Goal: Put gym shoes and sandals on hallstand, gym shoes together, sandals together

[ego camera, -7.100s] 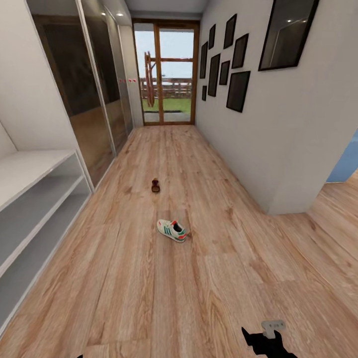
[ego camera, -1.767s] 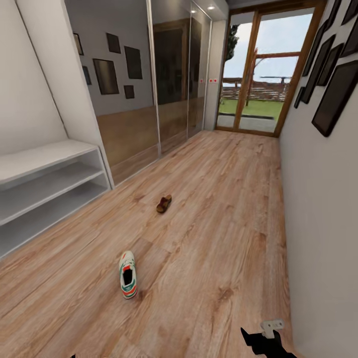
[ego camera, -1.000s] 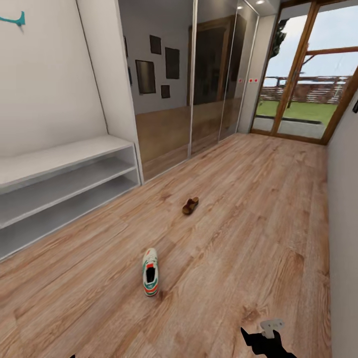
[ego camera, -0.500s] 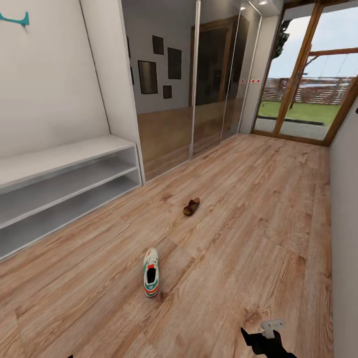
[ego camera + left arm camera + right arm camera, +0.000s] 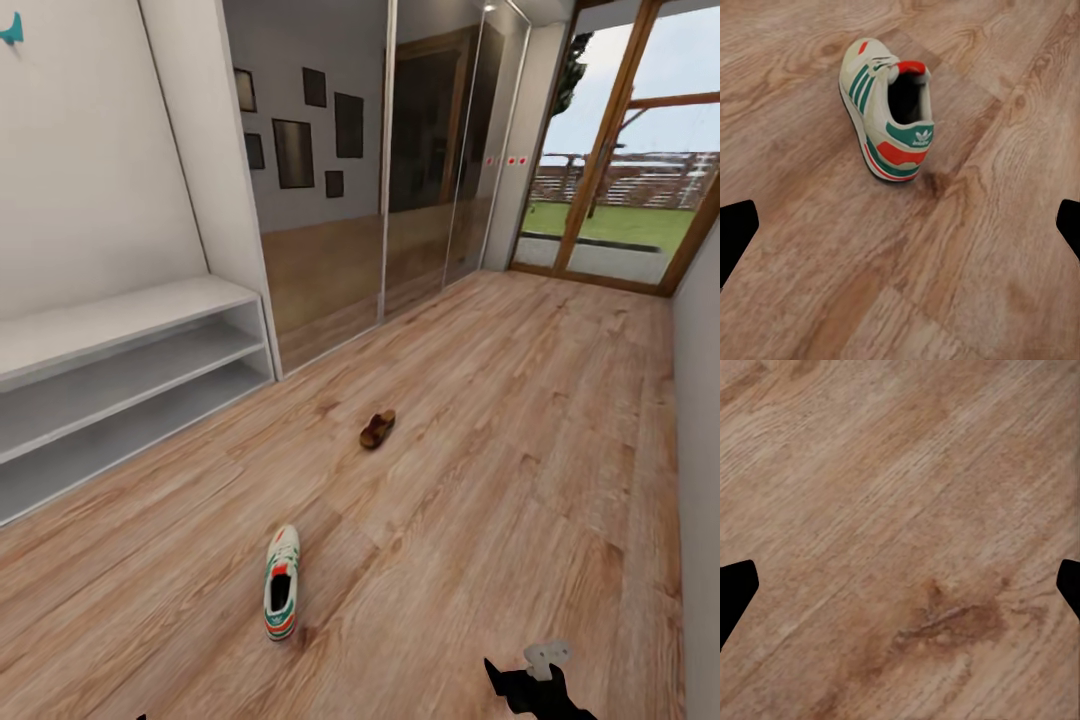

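One off-white gym shoe [image 5: 282, 582] with green stripes and a red-orange heel lies on the corridor floor [image 5: 470, 480], its heel toward me. The left wrist view has the same shoe [image 5: 889, 105] upright on the planks, beyond my open left gripper [image 5: 900, 229], whose dark fingertips [image 5: 736, 232] sit at the picture's edges, clear of the shoe. A single brown sandal [image 5: 377, 430] lies farther down the corridor. The pale grey hallstand [image 5: 120, 370] stands on the left, and the part of it in view holds nothing. My right gripper [image 5: 900, 585] hangs open over bare planks. The second gym shoe and second sandal are out of view.
Mirrored wardrobe doors [image 5: 390, 170] run along the left wall past the hallstand. A glazed wooden door [image 5: 610, 170] closes the corridor's far end, and a white wall [image 5: 700, 440] stands close on the right. My right arm's dark end [image 5: 530, 688] shows at the bottom edge.
The camera has moved: the view swung left toward the hallstand and then came closer, so the shoe and sandal now sit lower in the picture. Neither has moved on the floor.
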Controlling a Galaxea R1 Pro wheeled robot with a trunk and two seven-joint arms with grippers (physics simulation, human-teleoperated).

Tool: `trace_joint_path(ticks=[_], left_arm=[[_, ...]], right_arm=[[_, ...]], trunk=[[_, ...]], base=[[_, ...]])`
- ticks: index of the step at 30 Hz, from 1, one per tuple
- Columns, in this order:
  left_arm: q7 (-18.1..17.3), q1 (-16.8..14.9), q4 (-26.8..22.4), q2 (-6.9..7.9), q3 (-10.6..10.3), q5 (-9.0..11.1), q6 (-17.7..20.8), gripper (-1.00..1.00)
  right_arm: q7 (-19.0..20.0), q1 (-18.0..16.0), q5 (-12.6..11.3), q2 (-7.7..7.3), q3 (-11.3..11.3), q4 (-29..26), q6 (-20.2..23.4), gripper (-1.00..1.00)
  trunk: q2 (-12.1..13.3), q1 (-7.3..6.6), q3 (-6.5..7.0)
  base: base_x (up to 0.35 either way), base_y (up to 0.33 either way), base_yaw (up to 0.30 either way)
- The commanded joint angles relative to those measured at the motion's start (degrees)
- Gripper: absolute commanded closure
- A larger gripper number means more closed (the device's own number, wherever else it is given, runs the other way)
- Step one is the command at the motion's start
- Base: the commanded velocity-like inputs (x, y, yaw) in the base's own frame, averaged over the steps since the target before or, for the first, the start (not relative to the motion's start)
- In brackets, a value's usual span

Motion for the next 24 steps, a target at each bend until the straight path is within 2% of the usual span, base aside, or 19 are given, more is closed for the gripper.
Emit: trace_joint_path(ticks=[1, 9, 17, 18, 23, 24], left_arm=[[-0.46, -0.05, 0.05, -0.01, 0.2, 0.19, -0.03, -1.0], [-0.49, -0.05, 0.05, -0.01, 0.21, 0.2, -0.07, -1.0], [-0.07, -0.09, 0.09, -0.09, 0.32, 0.09, 0.07, -1.0], [0.4, -0.12, 0.1, -0.11, 0.33, 0.05, 0.13, -1.0], [7.54, -0.59, 0.07, -0.42, -0.19, -0.15, 0.54, -1.0], [7.54, -0.59, 0.07, -0.42, -0.19, -0.15, 0.54, -1.0]], right_arm=[[0.26, -0.03, -0.61, -0.01, 0.46, 0.05, -0.15, -1.0], [0.26, -0.03, -0.61, -0.04, 0.46, 0.05, -0.15, -1.0], [0.28, -0.03, -0.58, -0.07, 0.46, 0.05, -0.15, -1.0], [0.29, -0.03, -0.57, -0.07, 0.46, 0.05, -0.15, -1.0], [0.37, -0.03, -0.54, -0.02, 0.51, -0.52, -0.15, -1.0], [0.37, -0.03, -0.54, -0.02, 0.51, -0.52, -0.15, -1.0]], trunk=[[-0.02, 0.02, -0.05], [-0.02, 0.02, -0.05], [-0.02, 0.02, -0.05], [-0.02, 0.02, -0.05], [-0.02, 0.02, -0.05], [-0.02, 0.02, -0.05]], base=[[0.319, -0.108, 0.107], [0.319, -0.073, 0.143], [0.06, -0.006, 0.189], [0.012, -0.001, 0.066], [0.005, -0.001, 0.028], [0.003, 0.0, 0.017]])
